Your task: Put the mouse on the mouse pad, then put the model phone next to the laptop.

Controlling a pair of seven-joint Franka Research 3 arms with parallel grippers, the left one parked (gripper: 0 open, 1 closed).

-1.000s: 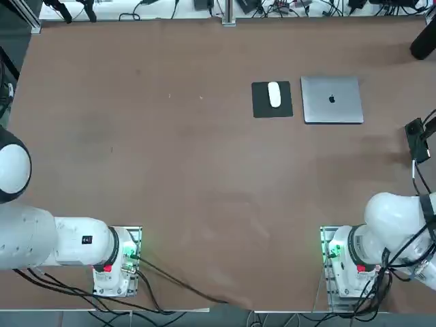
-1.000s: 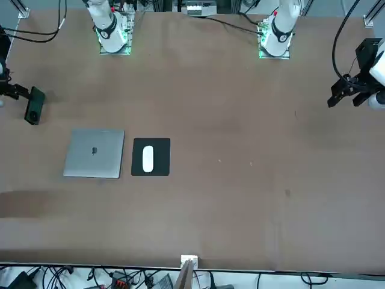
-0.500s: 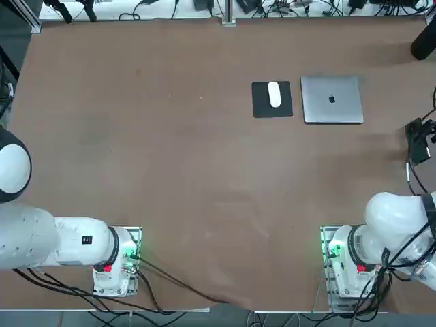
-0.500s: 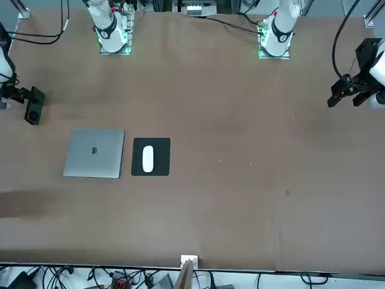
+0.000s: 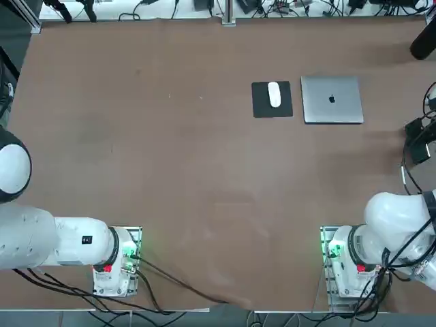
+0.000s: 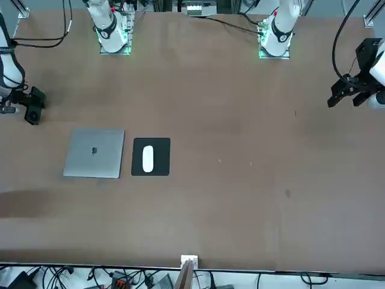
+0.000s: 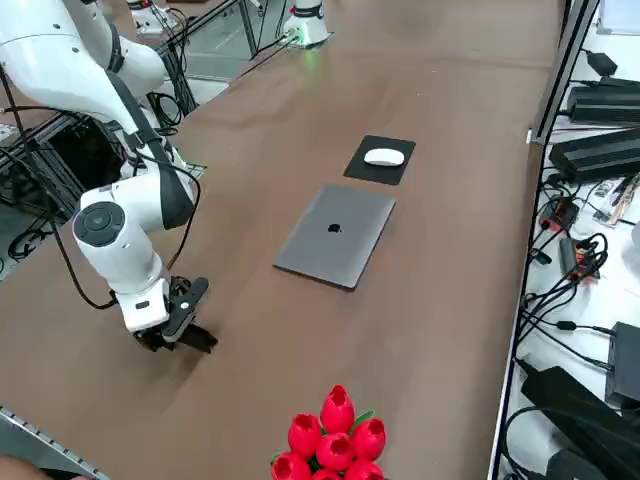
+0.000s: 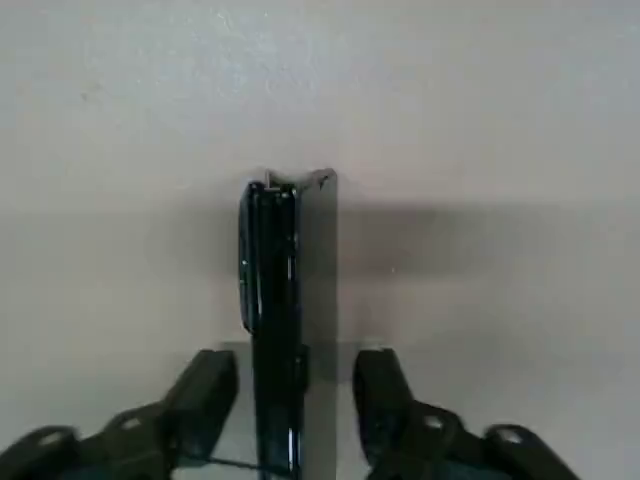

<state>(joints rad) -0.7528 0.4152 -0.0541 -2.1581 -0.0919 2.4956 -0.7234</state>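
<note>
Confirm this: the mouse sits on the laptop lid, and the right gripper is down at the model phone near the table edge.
Wrong on one point. The top view shows the mouse on the mouse pad, beside the laptop, not on its lid. The right gripper is indeed down at the model phone.

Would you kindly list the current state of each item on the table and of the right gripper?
mouse: resting on the mouse pad.
mouse pad: flat on the table, beside the laptop.
laptop: lid closed, lying flat.
model phone: on the table at the far right, apart from the laptop, between the gripper's fingers.
right gripper: low over the phone, fingers straddling it, gaps visible.
</note>
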